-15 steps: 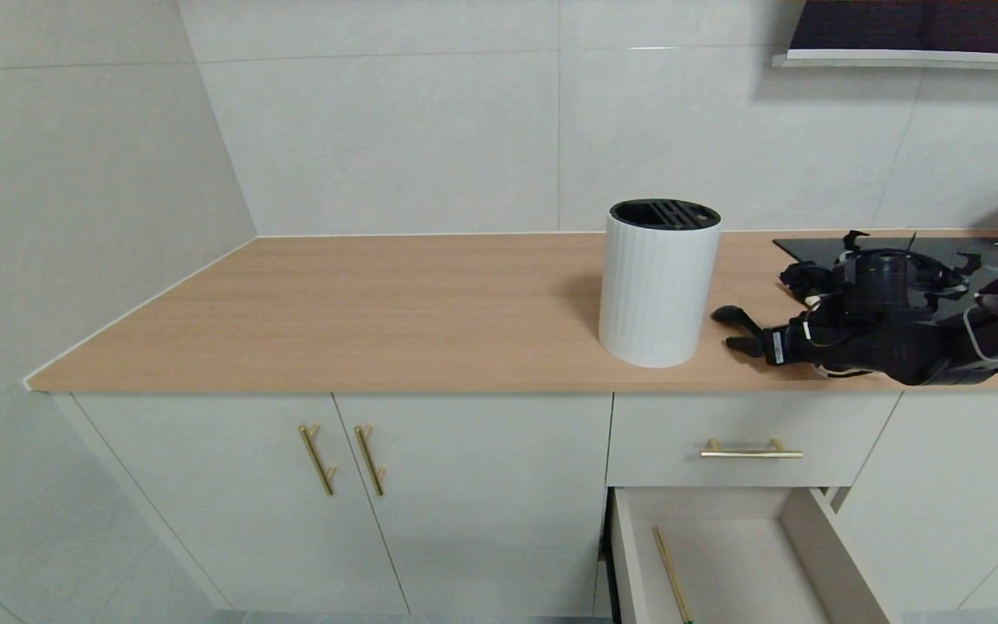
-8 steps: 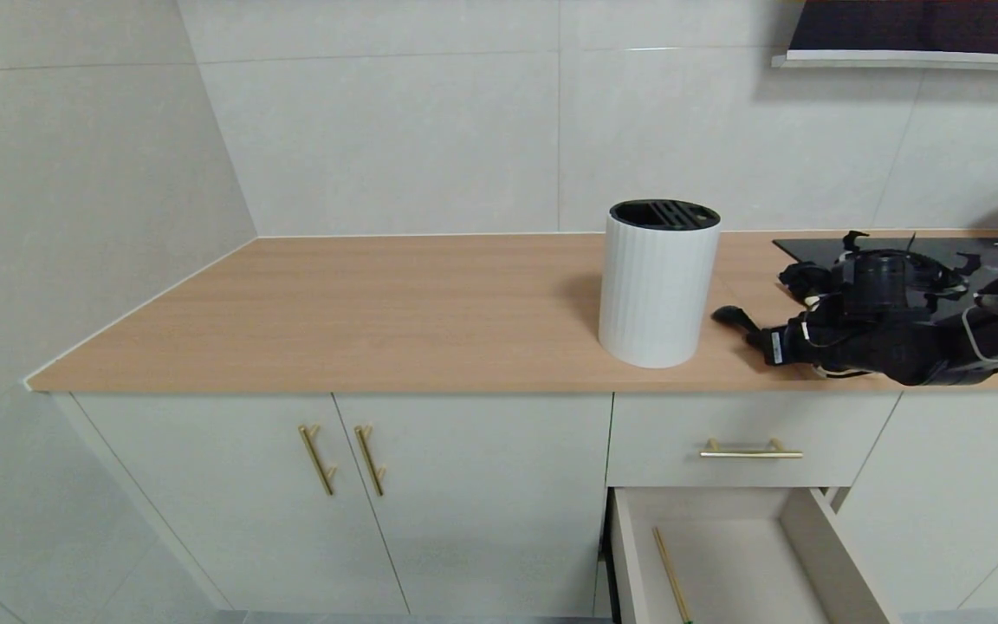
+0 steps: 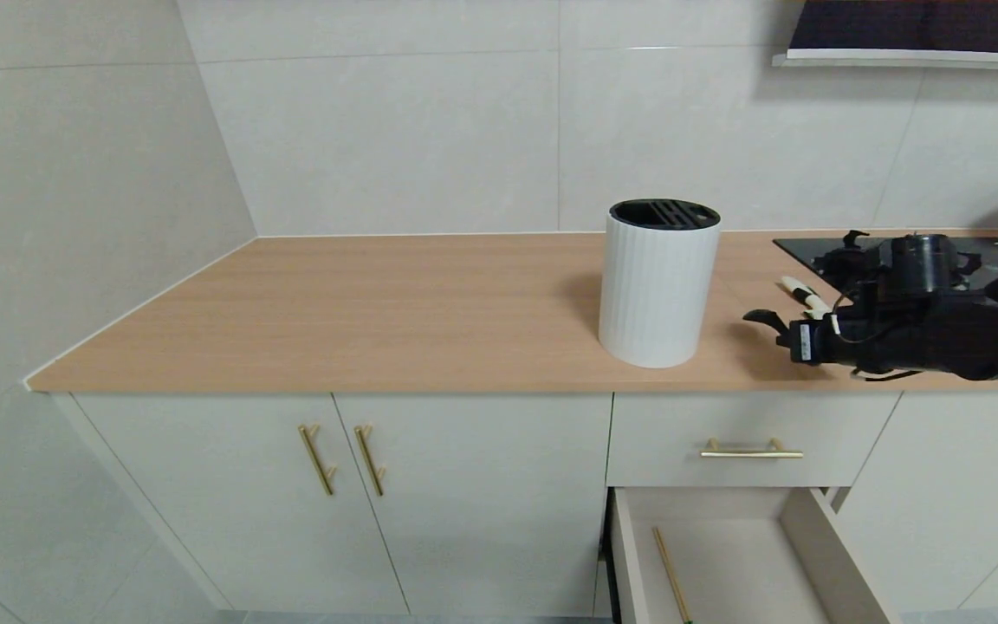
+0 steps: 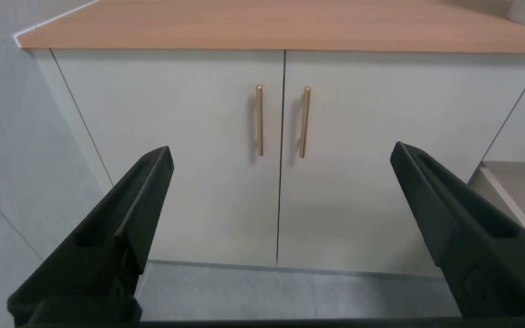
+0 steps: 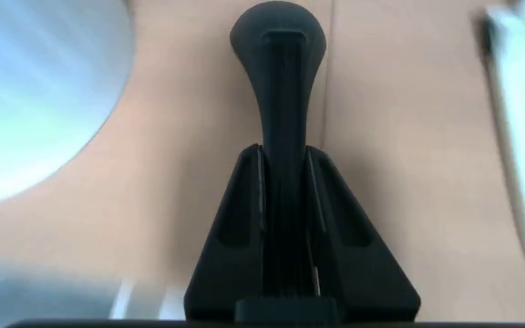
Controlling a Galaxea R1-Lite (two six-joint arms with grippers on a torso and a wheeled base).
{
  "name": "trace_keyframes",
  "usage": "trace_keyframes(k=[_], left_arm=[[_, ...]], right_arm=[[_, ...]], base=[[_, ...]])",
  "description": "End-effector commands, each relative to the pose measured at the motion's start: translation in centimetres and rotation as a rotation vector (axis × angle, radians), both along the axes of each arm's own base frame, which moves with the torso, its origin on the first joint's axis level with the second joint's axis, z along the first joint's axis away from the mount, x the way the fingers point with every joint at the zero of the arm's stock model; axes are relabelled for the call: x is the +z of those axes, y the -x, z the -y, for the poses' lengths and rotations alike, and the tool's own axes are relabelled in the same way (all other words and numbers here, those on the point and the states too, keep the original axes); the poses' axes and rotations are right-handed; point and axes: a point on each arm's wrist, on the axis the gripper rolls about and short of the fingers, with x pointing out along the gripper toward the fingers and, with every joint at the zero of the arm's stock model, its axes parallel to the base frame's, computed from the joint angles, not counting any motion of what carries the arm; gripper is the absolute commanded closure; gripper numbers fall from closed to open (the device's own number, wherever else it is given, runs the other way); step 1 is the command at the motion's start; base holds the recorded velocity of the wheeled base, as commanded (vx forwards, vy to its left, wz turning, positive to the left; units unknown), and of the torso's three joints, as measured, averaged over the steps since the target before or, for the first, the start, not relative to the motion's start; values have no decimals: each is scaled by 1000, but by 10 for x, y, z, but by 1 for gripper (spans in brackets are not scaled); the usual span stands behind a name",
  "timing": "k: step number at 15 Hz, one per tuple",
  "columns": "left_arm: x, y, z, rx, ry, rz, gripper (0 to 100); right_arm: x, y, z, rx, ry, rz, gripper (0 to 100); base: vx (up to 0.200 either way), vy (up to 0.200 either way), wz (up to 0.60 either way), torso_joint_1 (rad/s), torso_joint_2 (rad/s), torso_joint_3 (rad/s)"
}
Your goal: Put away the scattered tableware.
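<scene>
The right gripper (image 3: pixel 764 322), fingers now closed on a black-handled utensil, has drawn back from the white holder (image 3: pixel 657 295), uncovering a pale utensil (image 3: pixel 798 292) lying on the counter (image 3: pixel 378 312) right of that holder, so this piece probably still needs picking up.

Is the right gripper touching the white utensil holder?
Apart. The head view shows bare countertop between the right gripper and the white utensil holder.
</scene>
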Motion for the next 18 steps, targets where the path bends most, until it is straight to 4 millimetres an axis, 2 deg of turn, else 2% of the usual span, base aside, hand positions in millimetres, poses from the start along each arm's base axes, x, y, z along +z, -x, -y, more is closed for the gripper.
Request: trace_keyframes(k=[1,5,8,14,18], left_arm=[[0,0,0,0,0,0,0],[0,0,0,0,0,0,0],[0,0,0,0,-1,0,0],[0,0,0,0,0,0,0],[0,0,0,0,0,0,0]], right_arm=[[25,64,1,-1,-14,13,100],[18,120,2,-2,-13,-33,100],[5,143,-2,16,-11,-82,100],[-18,149,-4,28,-1,-176,100],[-20,150,-4,29,1,-182,100]], base=[[0,0,0,0,0,0],[0,0,0,0,0,0],[0,0,0,0,0,0],[0,0,0,-4,9,6],[0,0,0,-161,366,213]])
